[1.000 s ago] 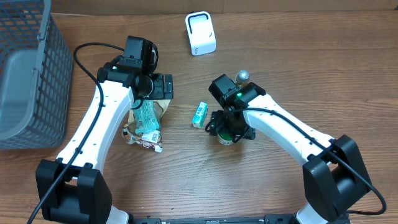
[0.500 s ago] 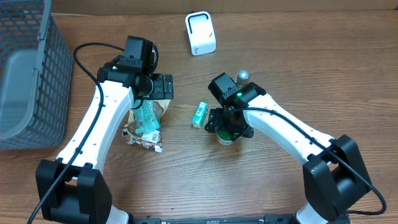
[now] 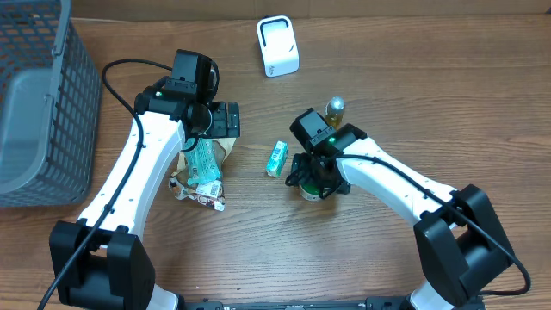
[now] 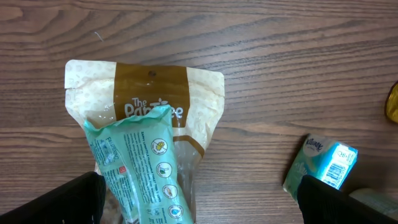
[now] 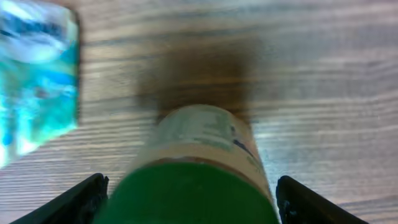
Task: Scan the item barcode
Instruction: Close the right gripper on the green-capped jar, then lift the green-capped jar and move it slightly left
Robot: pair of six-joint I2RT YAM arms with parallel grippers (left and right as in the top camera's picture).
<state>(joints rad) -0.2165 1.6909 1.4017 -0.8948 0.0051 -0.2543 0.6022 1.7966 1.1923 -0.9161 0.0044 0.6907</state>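
Right gripper is still open, lowering around green-lidded jar beside teal pack, not yet gripping it; left gripper spread.

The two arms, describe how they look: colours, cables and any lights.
The left arm and right arm share one design: smooth white link shells joined by black joint housings. A thin black cable loops out from the left arm, and another runs along the right. A small green light glows near the left wrist, with a matching one on the right. The fingers are black.
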